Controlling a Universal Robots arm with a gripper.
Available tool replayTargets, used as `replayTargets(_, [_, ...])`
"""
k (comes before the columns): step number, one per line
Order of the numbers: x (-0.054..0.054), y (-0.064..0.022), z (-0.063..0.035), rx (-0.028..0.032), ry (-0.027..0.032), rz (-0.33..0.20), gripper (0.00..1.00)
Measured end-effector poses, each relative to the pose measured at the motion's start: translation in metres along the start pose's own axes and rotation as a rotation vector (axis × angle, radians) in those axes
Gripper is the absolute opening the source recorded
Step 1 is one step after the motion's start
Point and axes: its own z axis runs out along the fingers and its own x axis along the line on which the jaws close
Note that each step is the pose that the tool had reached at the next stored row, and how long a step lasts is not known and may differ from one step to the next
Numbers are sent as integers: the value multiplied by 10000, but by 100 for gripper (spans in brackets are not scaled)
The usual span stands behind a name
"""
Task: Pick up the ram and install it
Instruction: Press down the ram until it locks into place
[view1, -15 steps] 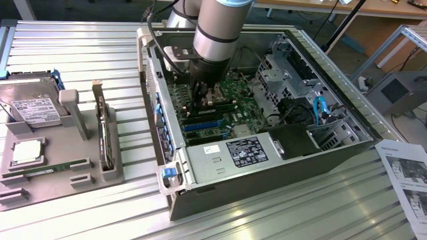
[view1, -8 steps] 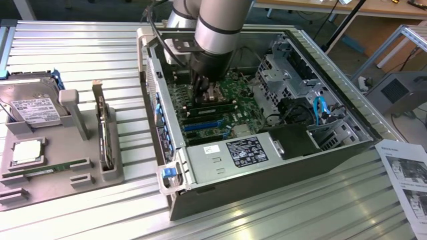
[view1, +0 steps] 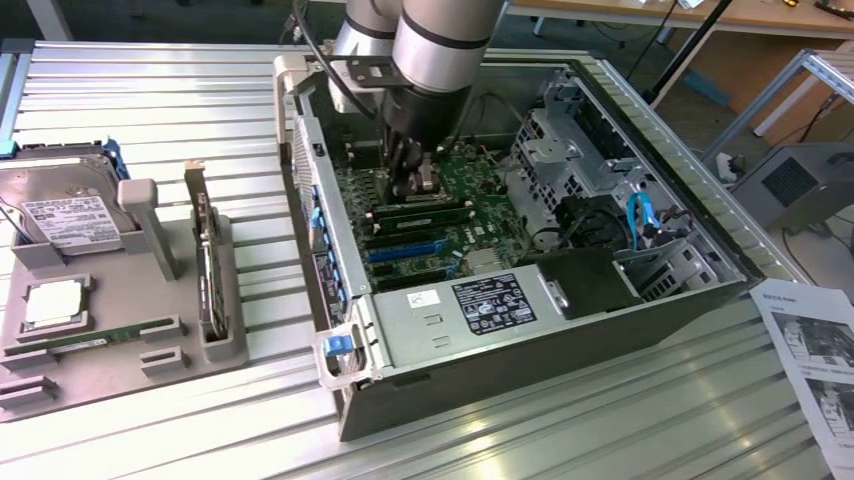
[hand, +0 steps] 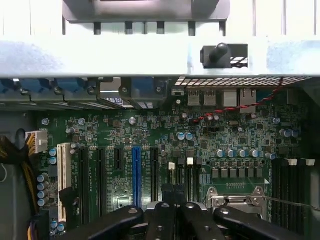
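Open computer case (view1: 561, 330) lies on a slatted metal counter (view1: 160, 110).
The hand (view1: 419, 183), closed, sits low over the motherboard (hand: 165, 135); whether it grips anything is hidden.

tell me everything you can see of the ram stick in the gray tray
The ram stick is a long, thin green circuit-board strip, lying flat and lengthwise in a slot near the front of the gray tray, at the exterior view's left. It sits just below the square silver processor and left of the dark card standing on edge. Nothing grips it; the hand is away from it, down inside the open computer case over the motherboard. Its chips are too small to make out.
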Motion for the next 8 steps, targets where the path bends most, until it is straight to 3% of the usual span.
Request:
replayTargets(3, [-2,1,-65,0,-4,0,11])
replayTargets(8, [-2,1,-82,1,-8,0,11])
